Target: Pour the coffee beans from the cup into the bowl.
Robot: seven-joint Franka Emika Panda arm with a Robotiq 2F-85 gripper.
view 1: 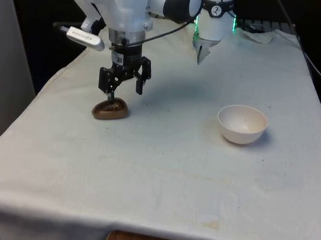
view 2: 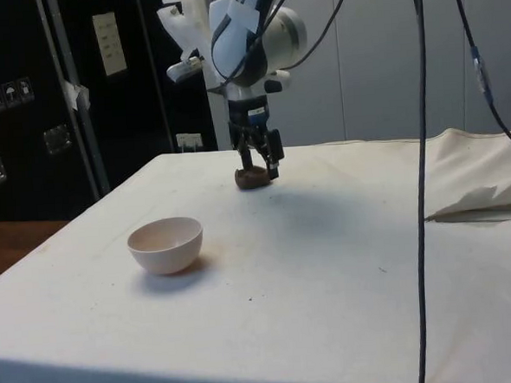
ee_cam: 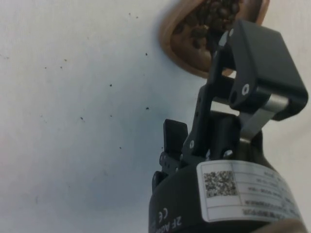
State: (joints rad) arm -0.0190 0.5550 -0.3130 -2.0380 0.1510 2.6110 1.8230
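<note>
1. Cup [view 1: 110, 110] of coffee beans [ee_cam: 208, 22], brown and low, sits on the white cloth [view 1: 163, 168] directly beneath the black gripper [view 1: 124, 87], whose fingers are spread apart and closed on nothing; one fingertip [view 1: 111, 96] reaches down to the cup's rim, the other hangs off to the side of it.

2. Judged from this pose, the grip is the weak point: the fingers straddle the cup unevenly, so a closing pinch could catch only the thin rim, tip the cup, and scatter beans across the cloth beside it.

3. A shallow vessel with a thin layer of beans leaves little margin; a tilt during the lift from the cup's resting spot would likely spill beans before they reach the white bowl [view 1: 242, 124].

4. That bowl stands upright and empty well apart from the cup, towards the front view's right, so the carry runs over open cloth with nothing to catch strays.

5. From the wrist, the beans are seen lying inside the cup and dark specks [ee_cam: 111, 85] dot the cloth near it, detail fainter in the two fixed cameras.

6. From the side, the gripper [view 2: 257, 150] is seen low over the cup [view 2: 253, 177], with the bowl [view 2: 165, 245] nearer the camera, while the front view alone lays out the sideways gap between cup and bowl.
</note>
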